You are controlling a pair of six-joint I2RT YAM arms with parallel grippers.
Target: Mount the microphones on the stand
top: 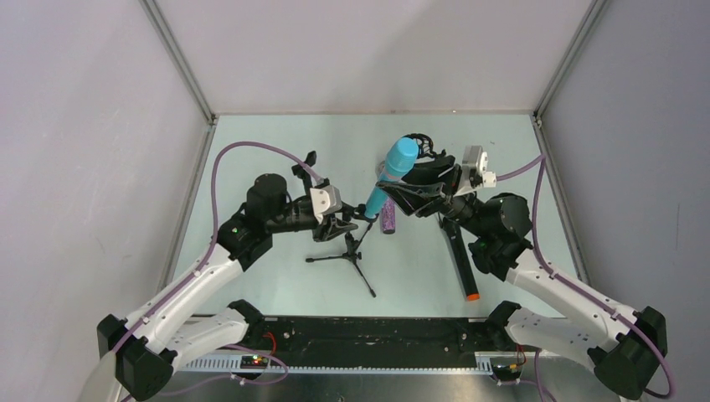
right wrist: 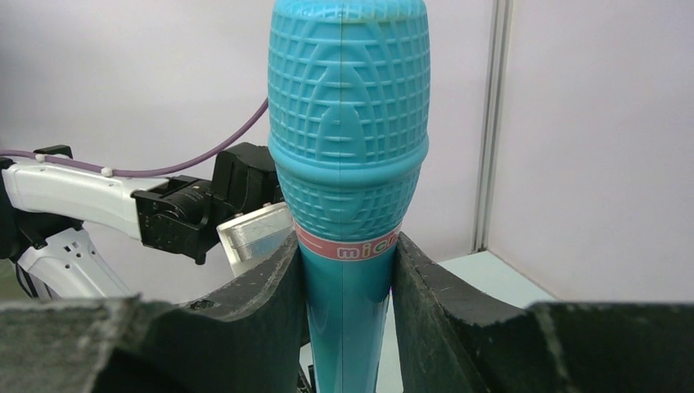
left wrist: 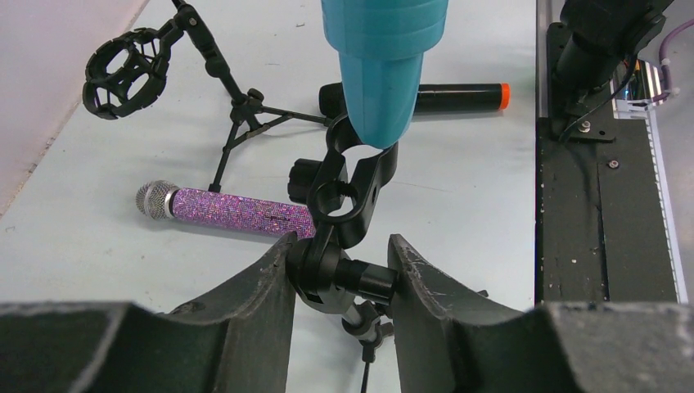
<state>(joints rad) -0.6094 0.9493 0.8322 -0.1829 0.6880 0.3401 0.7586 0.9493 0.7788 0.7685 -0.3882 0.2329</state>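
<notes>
1. Grip state. My right end effector (right wrist: 348, 255) is clenched on the light blue microphone (right wrist: 348, 147), just below its bulbous grille, at the pink label band. My left end effector (left wrist: 340, 255) is clamped on the swivel joint of the stand (top: 352, 251), directly beneath its clip (left wrist: 352, 176).

2. Position. The microphone hangs tail-down and slightly tilted, above the counter (top: 268, 142). Its tail meets the mouth of the clip. I cannot tell whether it has entered.

3. Hazards.
- Off-axis insertion: a tilted tail is likely to ride on the clip rim and jam instead of seating.
- Swivel rotation: downward force may turn the clip about its joint, since I hold the joint and not the clip.
- Tipping: the tripod looks light, so excess push could lift a leg.
- Slip: the handle is smooth and tapered and may slide upward between my right fingers.

4. Appearance. The microphone is one-piece blue plastic with a moulded grid on the head. The purple glitter microphone (left wrist: 229, 209) and the black microphone (left wrist: 442, 97) lie flat on the counter, unattached. A second stand (left wrist: 131, 74) with a ring mount stands behind them.
</notes>
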